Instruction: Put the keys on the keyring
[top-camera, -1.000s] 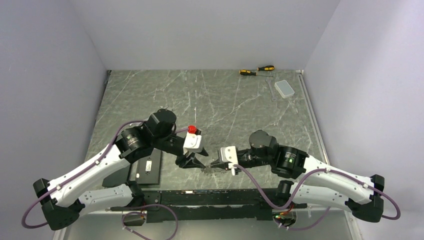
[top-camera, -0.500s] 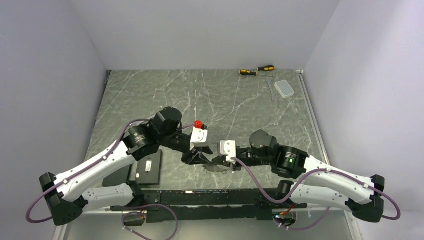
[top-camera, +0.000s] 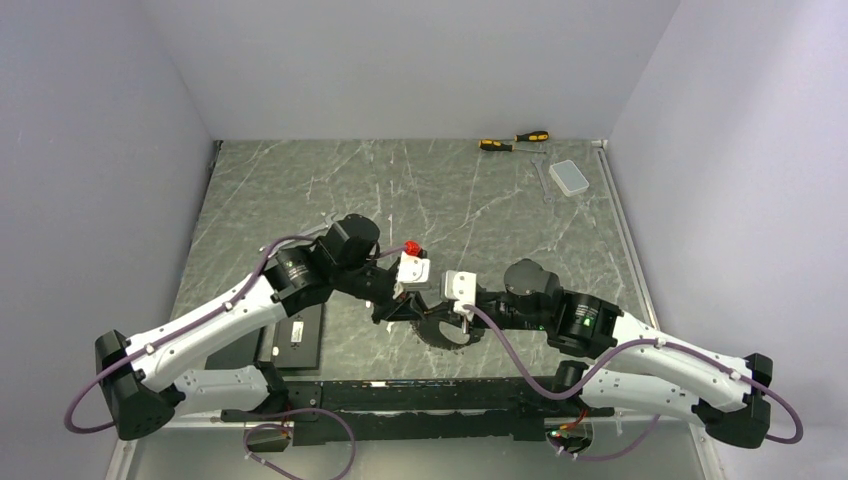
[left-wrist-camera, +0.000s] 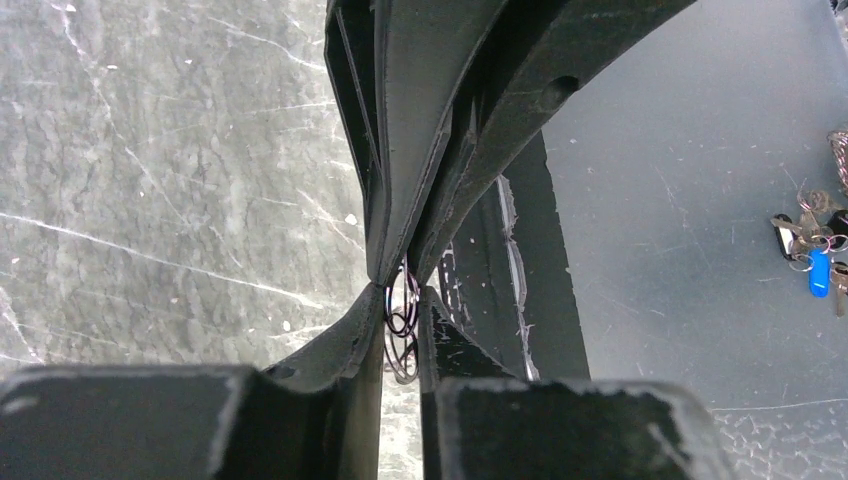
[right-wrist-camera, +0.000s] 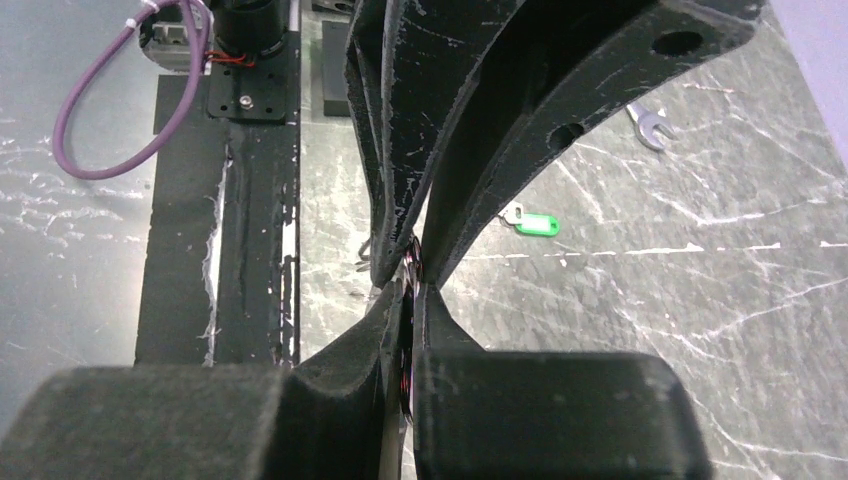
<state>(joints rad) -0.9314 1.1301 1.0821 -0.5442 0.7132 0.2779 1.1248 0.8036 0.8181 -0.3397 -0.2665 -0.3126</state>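
Left gripper (left-wrist-camera: 400, 288): jaws closed on the thin dark grey wire keyring (top-camera: 441, 345). Right gripper (right-wrist-camera: 405, 280): jaws closed on the same ring. The small silver green-headed key (right-wrist-camera: 534, 222) lies apart on the marbled grey tabletop (top-camera: 300, 190).

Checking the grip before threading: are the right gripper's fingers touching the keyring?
Touching. The left wrist view shows the right gripper at the top, its fingers pinched together, with wire loops of the keyring emerging from between their tips.

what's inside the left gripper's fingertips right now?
Thin dark wire rings, pinched at the left gripper tips. Their upper part is hidden between the fingers.
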